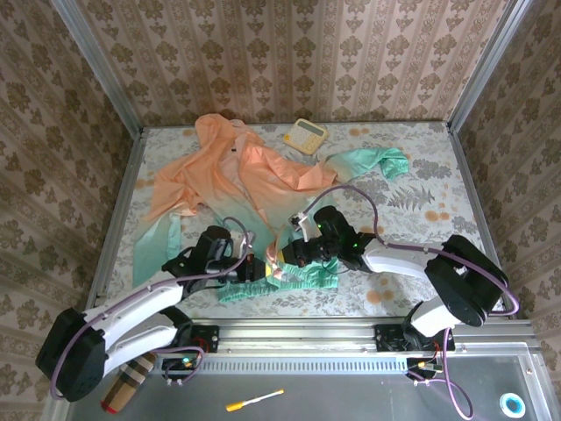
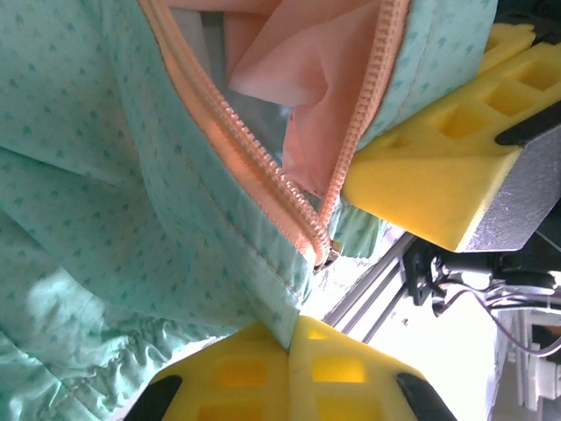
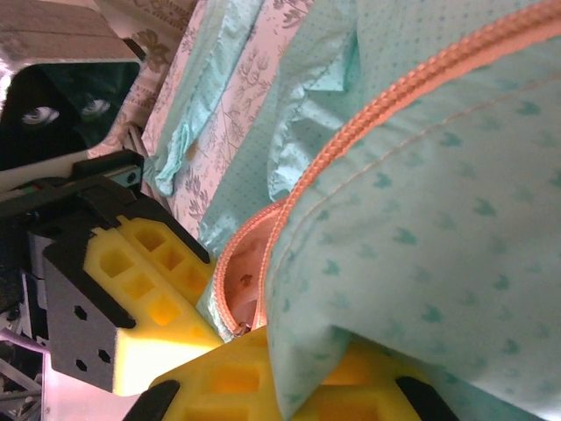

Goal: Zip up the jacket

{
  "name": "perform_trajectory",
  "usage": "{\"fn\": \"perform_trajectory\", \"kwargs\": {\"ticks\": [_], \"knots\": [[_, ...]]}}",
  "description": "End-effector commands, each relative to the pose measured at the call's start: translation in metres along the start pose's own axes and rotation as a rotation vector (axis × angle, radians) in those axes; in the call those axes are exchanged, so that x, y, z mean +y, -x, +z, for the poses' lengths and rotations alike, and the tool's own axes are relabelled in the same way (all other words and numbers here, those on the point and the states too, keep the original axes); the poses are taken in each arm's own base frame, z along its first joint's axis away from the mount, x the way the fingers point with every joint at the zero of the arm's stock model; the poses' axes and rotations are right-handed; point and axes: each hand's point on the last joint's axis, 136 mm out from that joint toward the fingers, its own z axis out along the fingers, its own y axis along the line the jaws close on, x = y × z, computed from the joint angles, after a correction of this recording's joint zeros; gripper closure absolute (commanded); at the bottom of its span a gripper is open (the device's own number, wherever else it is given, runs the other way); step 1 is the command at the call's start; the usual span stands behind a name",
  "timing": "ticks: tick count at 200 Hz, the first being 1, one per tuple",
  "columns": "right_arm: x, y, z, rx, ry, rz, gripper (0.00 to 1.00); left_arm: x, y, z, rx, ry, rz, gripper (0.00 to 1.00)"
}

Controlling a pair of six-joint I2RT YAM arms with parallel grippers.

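Well, both grippers have the hem, with the foot of the zip between them.

The large thin shiny hooded windbreaker jacket [image 1: 254, 175], peach fading to mint, lies spread on the floral-patterned table [image 1: 421, 175] beyond the jaws, its mint hem drawn in to them; the left gripper [image 2: 289, 351] has its yellow foam pads closed on the hem edge, just below what looks like the small metal slider [image 2: 329, 254]; the right gripper [image 3: 289, 377] is pinched on mint cloth just beside the orange zipper tape [image 3: 351, 132]; the two grippers nearly touch.

The risk, I'd judge, is that the slick cloth slides out of the foam if either arm pulls; or that the tooth rows, splayed apart above the slider, bunch and jam if the hem goes slack. Both arms reach low and inward from their bases, fingers facing each other.
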Motion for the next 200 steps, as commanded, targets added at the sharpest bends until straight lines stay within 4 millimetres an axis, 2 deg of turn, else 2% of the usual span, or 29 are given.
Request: {"fn": "perform_trajectory", "kwargs": {"ticks": [1,52,83,87,113,136,153,171,200], "knots": [[0.0,0.023,-0.011,-0.048,-0.026,-0.016,1.0,0.006,-0.031,0.0,0.168,0.054,0.005,1.0],[-0.001,0.022,-0.014,-0.003,-0.042,-0.071,1.0,-0.006,-0.036,0.001,0.26,0.062,0.01,1.0],[0.003,0.019,-0.025,-0.036,-0.052,-0.156,0.72,-0.012,-0.026,-0.002,0.256,0.035,-0.008,1.0],[0.011,0.023,-0.032,-0.06,-0.046,-0.19,0.68,-0.012,-0.025,-0.002,0.257,0.029,-0.013,1.0],[0.017,0.015,-0.049,-0.057,-0.119,-0.351,0.59,-0.016,-0.019,-0.006,0.274,0.003,-0.026,1.0],[0.023,0.004,-0.056,-0.057,-0.156,-0.51,0.57,-0.019,-0.015,-0.009,0.288,-0.006,-0.025,1.0],[0.028,-0.004,-0.057,-0.061,-0.167,-0.609,0.62,-0.022,-0.013,-0.009,0.303,-0.022,-0.027,1.0],[0.033,-0.015,-0.053,-0.047,-0.175,-0.696,0.67,-0.02,-0.013,-0.008,0.319,-0.02,-0.032,1.0],[0.034,-0.036,-0.039,-0.01,-0.25,-0.912,0.67,-0.019,-0.012,-0.008,0.319,-0.023,-0.04,1.0]]}}
